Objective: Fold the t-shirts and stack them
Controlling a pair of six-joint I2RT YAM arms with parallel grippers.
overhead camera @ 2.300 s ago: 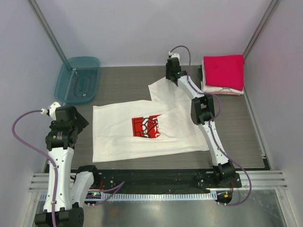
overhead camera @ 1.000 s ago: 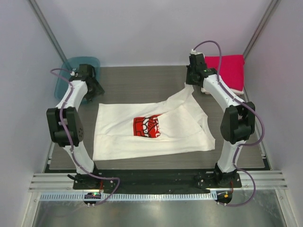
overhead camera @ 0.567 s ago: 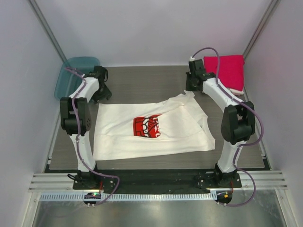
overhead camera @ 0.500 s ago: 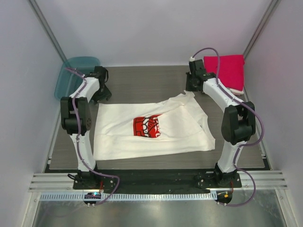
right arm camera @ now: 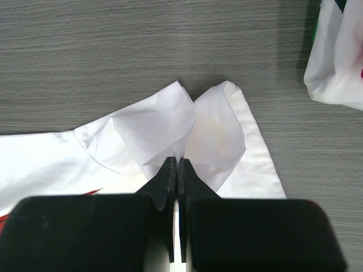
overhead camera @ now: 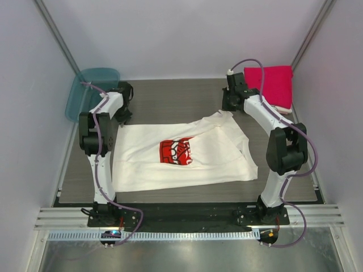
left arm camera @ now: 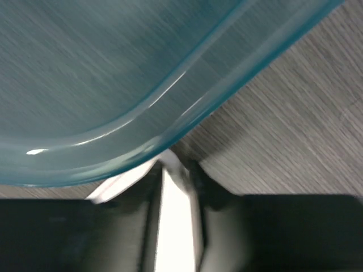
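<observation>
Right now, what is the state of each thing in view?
white tee: spread flat, far right corner pinched and bunched.
red tee: folded, atop a pale folded tee.
tub: nothing seen inside.
right pincer: shut on the white tee.
left pincer: near the tub, open or shut unclear.

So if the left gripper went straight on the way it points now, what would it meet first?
Most likely the table top, at the white tee's far left corner: it lies just below the left gripper. Depth is unclear, so it might slip under the rim along the table instead.
</observation>
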